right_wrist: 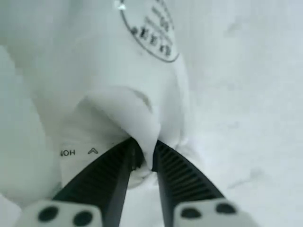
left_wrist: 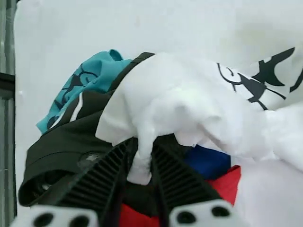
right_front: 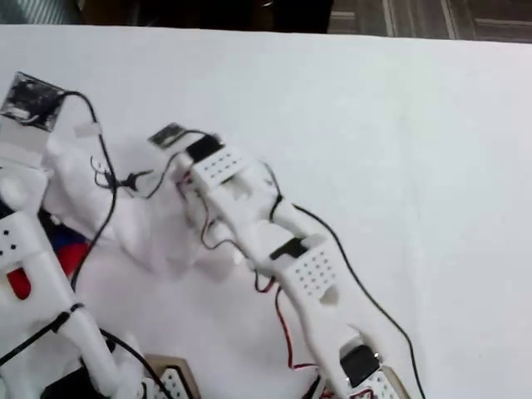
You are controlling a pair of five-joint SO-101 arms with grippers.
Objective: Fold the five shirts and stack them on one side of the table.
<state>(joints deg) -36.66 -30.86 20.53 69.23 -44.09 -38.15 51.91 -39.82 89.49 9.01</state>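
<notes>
High view gives me the white tabletop (right_front: 399, 125), with the crumpled white fabric shirt (right_front: 154, 229) at nine o'clock, draped over a heap of teal, black, blue and red shirts (left_wrist: 71, 142). My worry is that each pinch takes only a thin bunch, so spreading could slip it free or drag the heap along. The left claw (left_wrist: 140, 172) is clamped on one white fold and the right claw (right_wrist: 142, 158) on another, jaws nearly together.

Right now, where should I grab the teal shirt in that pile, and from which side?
Probably its crumpled free edge: the teal shirt sticks out beyond the black shirt there. Come in from the bare table side, away from the white shirt, since the black shirt seems to cover the rest.
</notes>
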